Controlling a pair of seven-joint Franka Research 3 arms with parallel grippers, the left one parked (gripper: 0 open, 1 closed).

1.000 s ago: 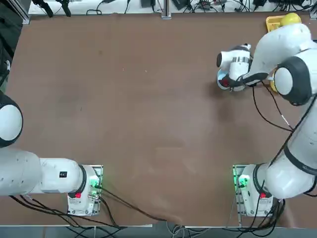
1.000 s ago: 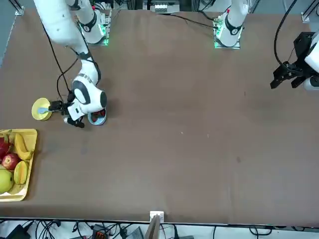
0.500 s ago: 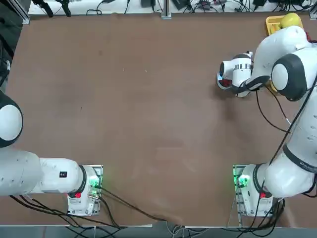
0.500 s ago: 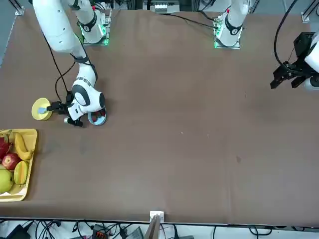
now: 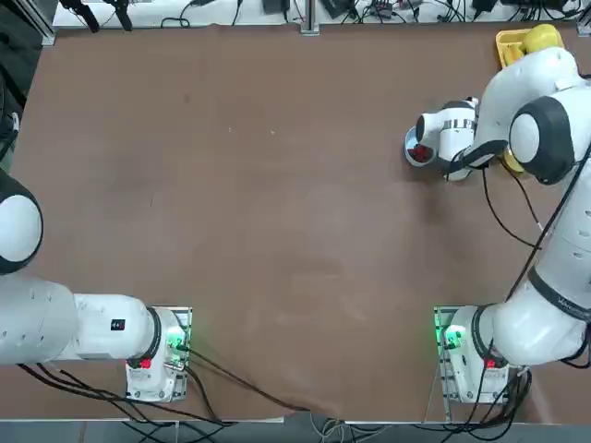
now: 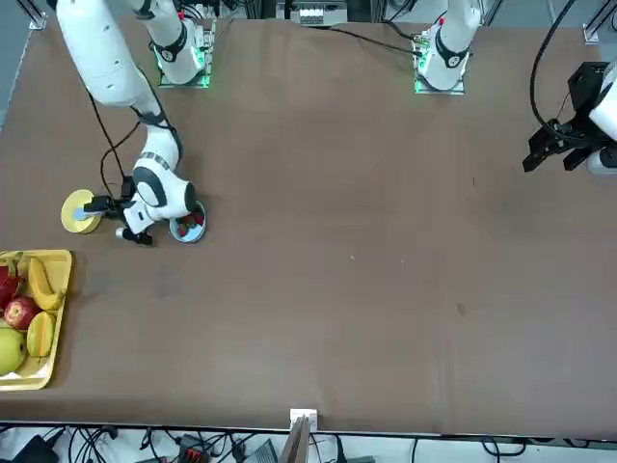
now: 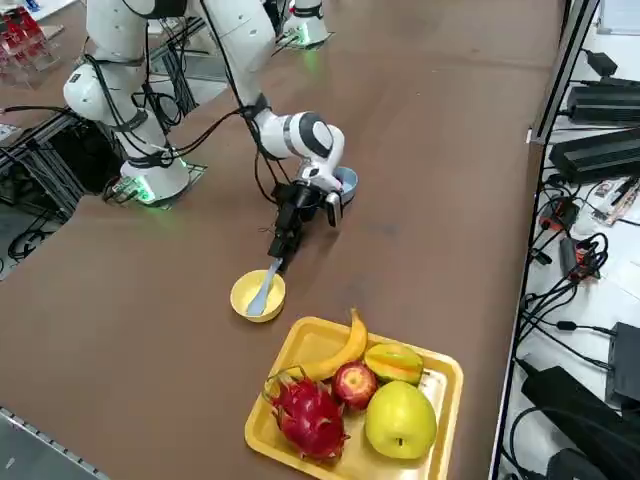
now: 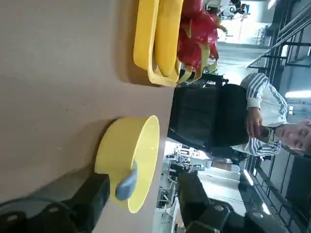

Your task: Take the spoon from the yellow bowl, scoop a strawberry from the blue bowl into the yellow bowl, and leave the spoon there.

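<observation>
The yellow bowl stands on the brown table with the pale blue spoon in it, handle resting on the rim toward my arm. My right gripper lies low and level at that handle's end. In the wrist view the handle tip pokes over the yellow bowl between my two dark fingers, nearer one of them; the gripper is open and holds nothing. Behind my wrist, the blue bowl holds red strawberries. From the front, the yellow bowl is beside the gripper and the blue bowl.
A rectangular yellow tray with a banana, an apple, a dragon fruit and other fruit sits just past the yellow bowl, near the table's corner. A person in a striped top is beyond the table edge. Cables lie off the table's right side.
My right wrist has slid away from the blue bowl toward the yellow bowl, uncovering the blue bowl in the top view. The spoon and both bowls have stayed in place.
</observation>
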